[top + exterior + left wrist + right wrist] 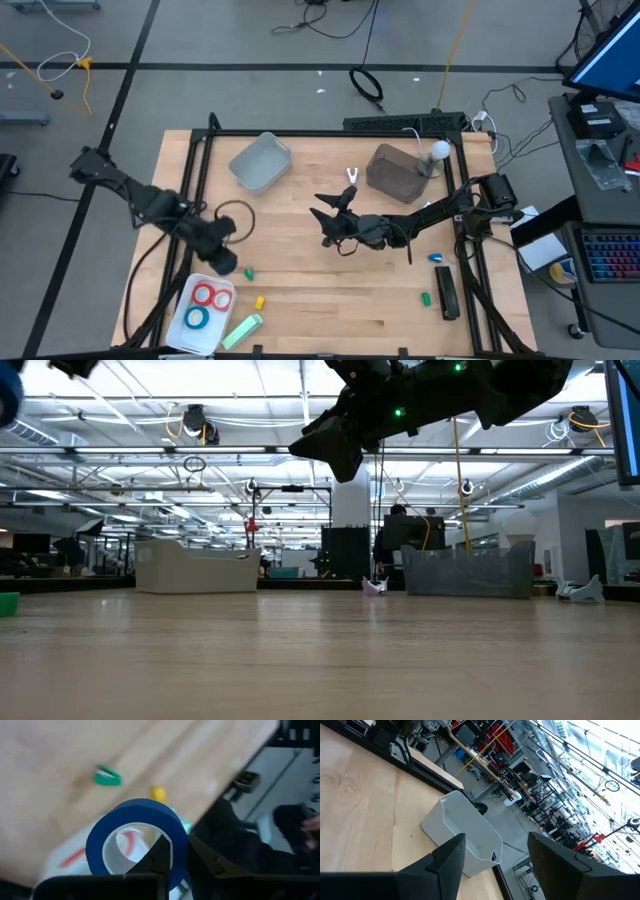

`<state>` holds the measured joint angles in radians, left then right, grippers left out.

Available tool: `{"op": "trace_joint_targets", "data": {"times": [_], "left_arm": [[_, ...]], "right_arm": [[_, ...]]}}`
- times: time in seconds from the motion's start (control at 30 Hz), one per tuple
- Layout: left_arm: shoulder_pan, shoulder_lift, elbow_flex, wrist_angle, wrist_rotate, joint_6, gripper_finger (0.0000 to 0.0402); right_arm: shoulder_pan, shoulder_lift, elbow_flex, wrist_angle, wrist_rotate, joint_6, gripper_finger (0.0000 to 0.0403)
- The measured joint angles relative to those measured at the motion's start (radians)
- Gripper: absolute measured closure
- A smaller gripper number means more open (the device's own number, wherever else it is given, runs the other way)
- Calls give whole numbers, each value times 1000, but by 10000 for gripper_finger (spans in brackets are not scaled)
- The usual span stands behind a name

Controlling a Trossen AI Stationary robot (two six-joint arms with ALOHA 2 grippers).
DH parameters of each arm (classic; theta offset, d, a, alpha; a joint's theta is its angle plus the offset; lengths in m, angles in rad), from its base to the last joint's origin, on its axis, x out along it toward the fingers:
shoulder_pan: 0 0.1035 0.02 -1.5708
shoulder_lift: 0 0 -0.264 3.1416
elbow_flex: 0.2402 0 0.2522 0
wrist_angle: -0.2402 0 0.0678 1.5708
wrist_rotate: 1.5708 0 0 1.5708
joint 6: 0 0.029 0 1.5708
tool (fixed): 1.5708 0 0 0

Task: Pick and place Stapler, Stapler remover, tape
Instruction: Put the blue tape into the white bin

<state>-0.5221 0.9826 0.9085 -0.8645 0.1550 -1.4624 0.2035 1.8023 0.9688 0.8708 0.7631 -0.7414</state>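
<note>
Tape, a blue roll, clenched in the left gripper by one wall of the ring, held in the air near the front-left of the surface, just beside a white tray. Inside that tray: two red rolls and a blue roll. Beside the tray: small green piece, yellow piece. Right gripper released, jaws spread with nothing between, hovering over mid-surface, facing a pale grey bin at the back. Brown bin at back right. Black stapler near the right edge.
</note>
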Motion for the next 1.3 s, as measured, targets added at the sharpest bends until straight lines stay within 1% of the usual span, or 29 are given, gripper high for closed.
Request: {"op": "trace_joint_targets", "data": {"times": [0.2, 0.33, 0.47, 0.57, 0.83, 1.2, 1.3], "left_arm": [[-175, 122, 0, 116, -12, -226, 366], [-267, 216, 0, 161, 40, -366, 365], [-339, 281, 0, 206, 47, -446, 366], [-379, 313, 0, 225, 30, -479, 366], [-431, 365, -1, 212, -25, -508, 366], [-432, 379, -2, 222, -27, -536, 363], [-432, 379, -30, 268, -29, -557, 366]], "right_arm": [[1, 0, 0, 0, 0, 0, 195], [1, 0, 0, 0, 0, 0, 195], [1, 0, 0, 0, 0, 0, 195], [1, 0, 0, 0, 0, 0, 195], [1, 0, 0, 0, 0, 0, 195], [2, 0, 0, -1, 0, 16, 195], [2, 0, 0, -1, 0, 22, 195]]}}
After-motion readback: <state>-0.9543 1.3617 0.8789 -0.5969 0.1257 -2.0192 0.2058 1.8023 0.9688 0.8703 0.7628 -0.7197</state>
